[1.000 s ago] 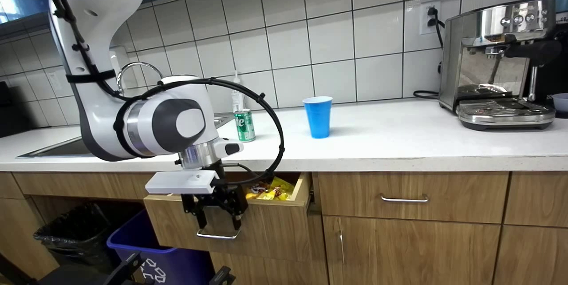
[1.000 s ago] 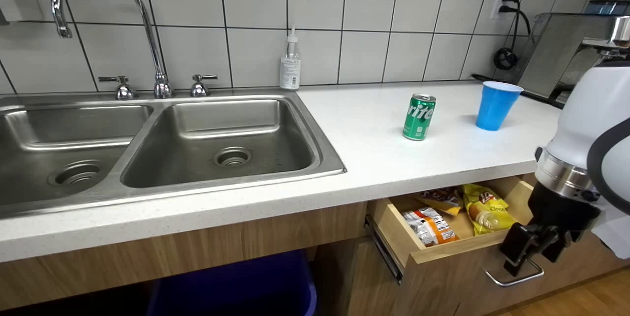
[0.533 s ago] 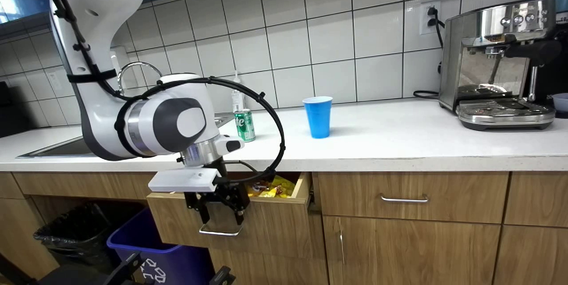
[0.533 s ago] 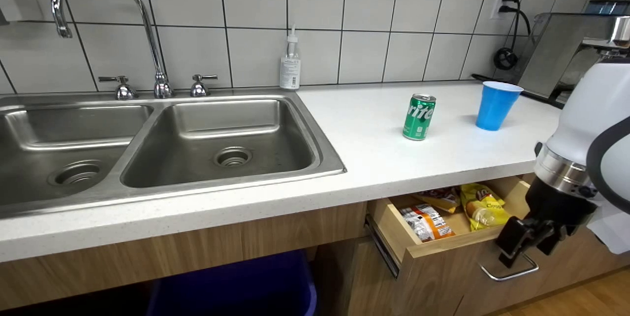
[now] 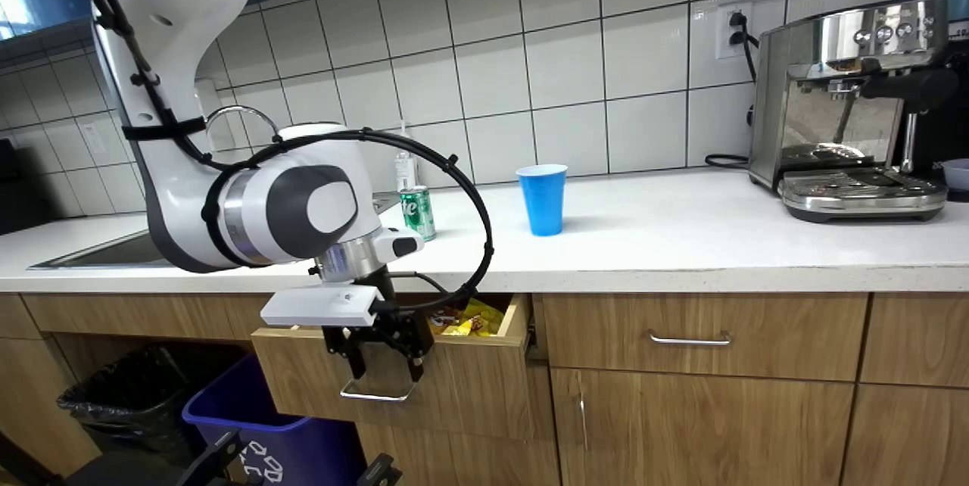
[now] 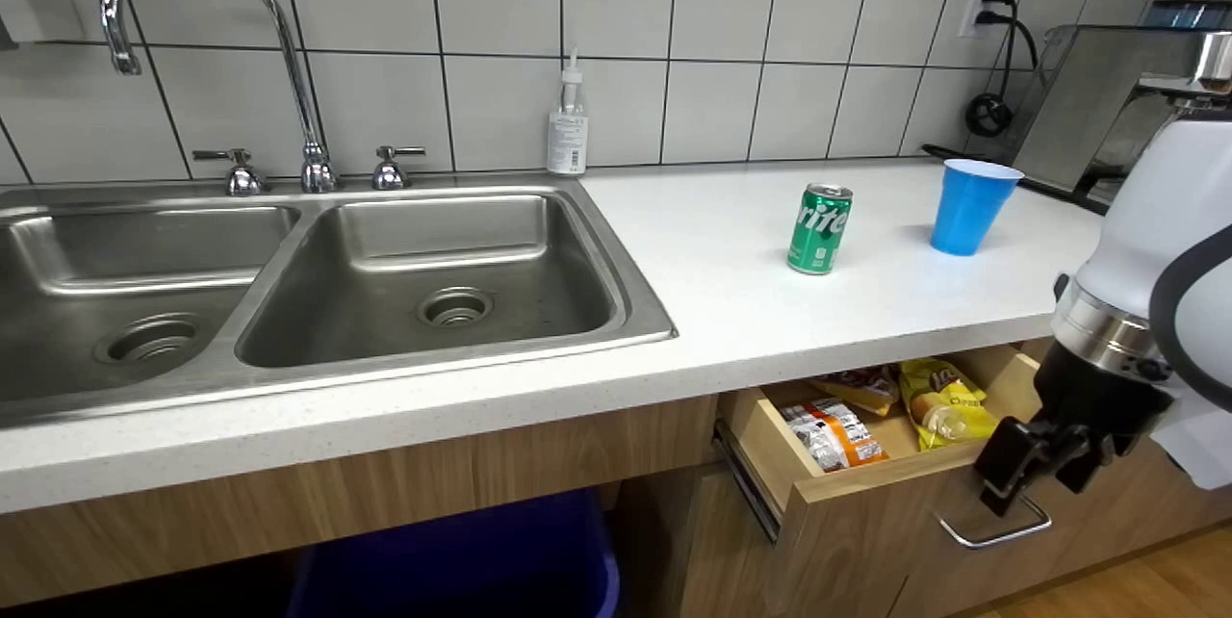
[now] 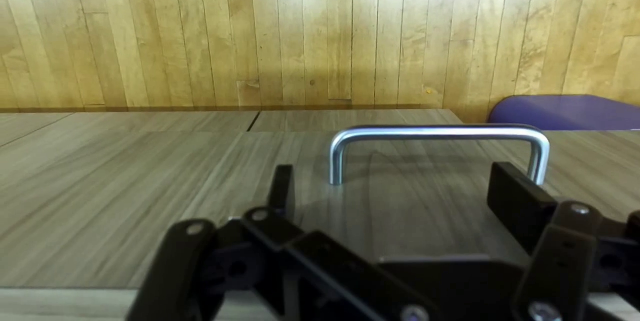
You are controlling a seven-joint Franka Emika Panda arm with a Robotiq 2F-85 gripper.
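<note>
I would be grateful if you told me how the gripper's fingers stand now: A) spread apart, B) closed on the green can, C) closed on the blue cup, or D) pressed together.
A: in the wrist view the gripper has its fingers spread wide apart, with the drawer front showing between them and the metal handle beyond.

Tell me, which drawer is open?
The drawer nearest the claw: it is pulled out, snack bags showing inside; the neighbouring drawer sits shut.
</note>
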